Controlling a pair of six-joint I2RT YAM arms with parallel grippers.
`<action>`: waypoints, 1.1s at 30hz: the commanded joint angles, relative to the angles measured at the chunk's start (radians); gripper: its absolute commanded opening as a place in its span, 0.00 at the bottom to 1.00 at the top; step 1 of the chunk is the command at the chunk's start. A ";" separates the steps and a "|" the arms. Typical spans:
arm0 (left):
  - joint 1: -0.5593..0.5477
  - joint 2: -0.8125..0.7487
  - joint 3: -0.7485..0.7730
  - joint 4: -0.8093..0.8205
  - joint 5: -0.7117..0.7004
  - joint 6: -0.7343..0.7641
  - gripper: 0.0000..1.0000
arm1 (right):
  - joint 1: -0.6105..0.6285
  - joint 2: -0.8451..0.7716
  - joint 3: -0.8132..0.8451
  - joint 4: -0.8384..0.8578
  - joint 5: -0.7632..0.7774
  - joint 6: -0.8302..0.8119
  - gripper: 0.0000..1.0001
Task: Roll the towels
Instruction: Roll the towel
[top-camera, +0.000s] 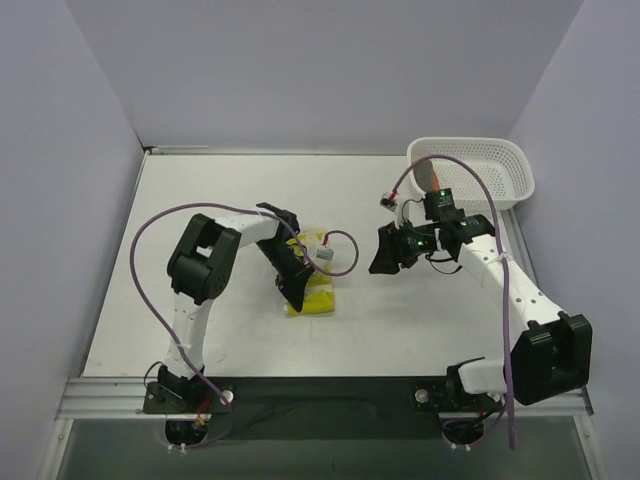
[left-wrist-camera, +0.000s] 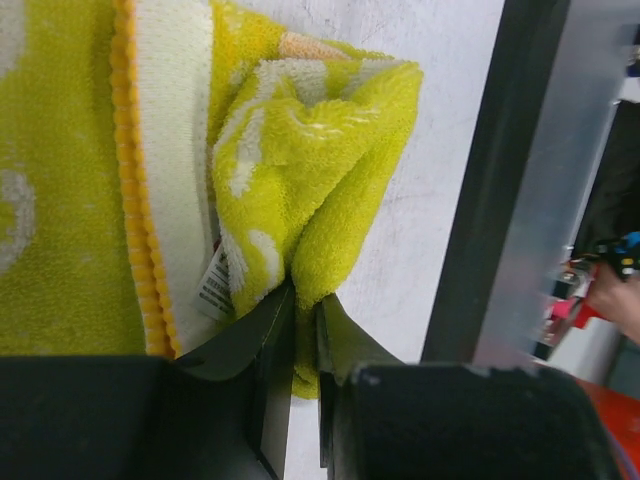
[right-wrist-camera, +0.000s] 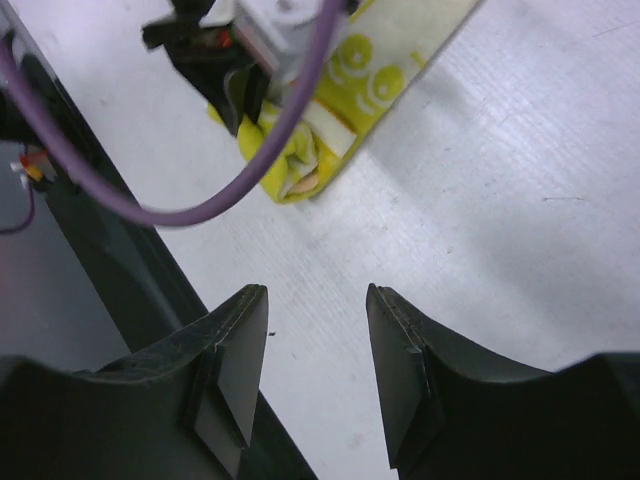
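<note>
Left pincer (left-wrist-camera: 305, 300) clenched on bunched end of pale yellow lime-printed cloth towel (left-wrist-camera: 320, 120); roll barely begun, mostly flat. Right pincer (right-wrist-camera: 318, 330) released, empty.

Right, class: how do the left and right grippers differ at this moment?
The left gripper is shut on a fold of the yellow towel; the right gripper is open and holds nothing. The left is at the towel's edge; the right is over the table, apart from it. Both are dark and two-fingered.
</note>
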 joint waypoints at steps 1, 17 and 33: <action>0.014 0.115 0.039 -0.064 -0.079 0.023 0.02 | 0.070 -0.053 -0.026 -0.135 -0.006 -0.165 0.43; 0.066 0.311 0.179 -0.209 -0.112 0.055 0.05 | 0.639 0.048 0.040 -0.027 0.443 -0.294 0.56; 0.099 0.313 0.180 -0.212 -0.097 0.075 0.08 | 0.790 0.352 0.013 0.354 0.588 -0.420 0.63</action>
